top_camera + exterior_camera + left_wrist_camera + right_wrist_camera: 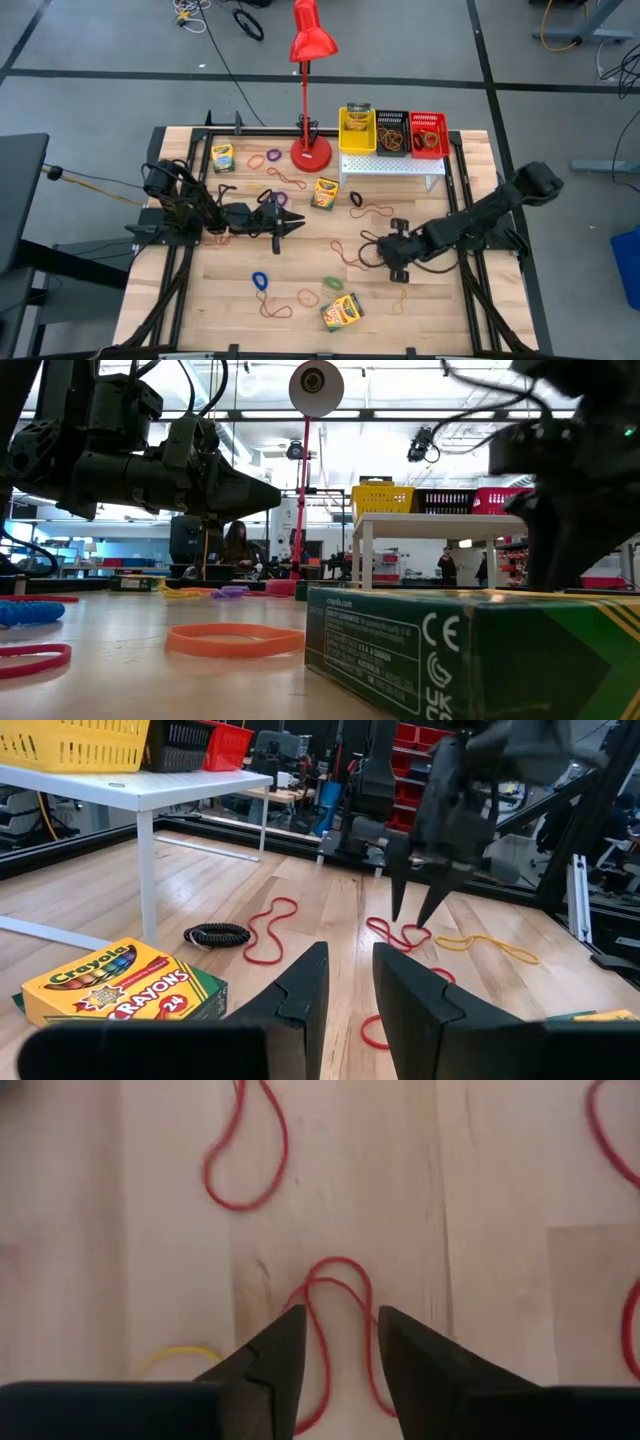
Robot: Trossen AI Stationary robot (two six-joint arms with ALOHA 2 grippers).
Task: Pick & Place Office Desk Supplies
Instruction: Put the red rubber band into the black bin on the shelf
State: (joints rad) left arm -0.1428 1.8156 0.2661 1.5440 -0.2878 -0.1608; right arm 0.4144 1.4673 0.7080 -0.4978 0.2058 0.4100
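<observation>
My right gripper (340,1330) points steeply down over the table's middle right (372,248), open. Its fingertips stand on either side of a loop of a red rubber band (335,1290) that lies flat on the wood, and I see no touch. From the left wrist view, the right gripper (418,905) hovers just above that band (400,935). My left gripper (350,990) waits level at the middle left (295,222), open with nothing between its fingers. A crayon box (120,982) lies flat near it.
More crayon boxes (222,157) (342,312) and loose bands lie scattered, among them a black coil (217,934) and a yellow band (490,948). At the back, a white stand (390,165) carries yellow (357,130), black and red bins beside the red lamp (311,150).
</observation>
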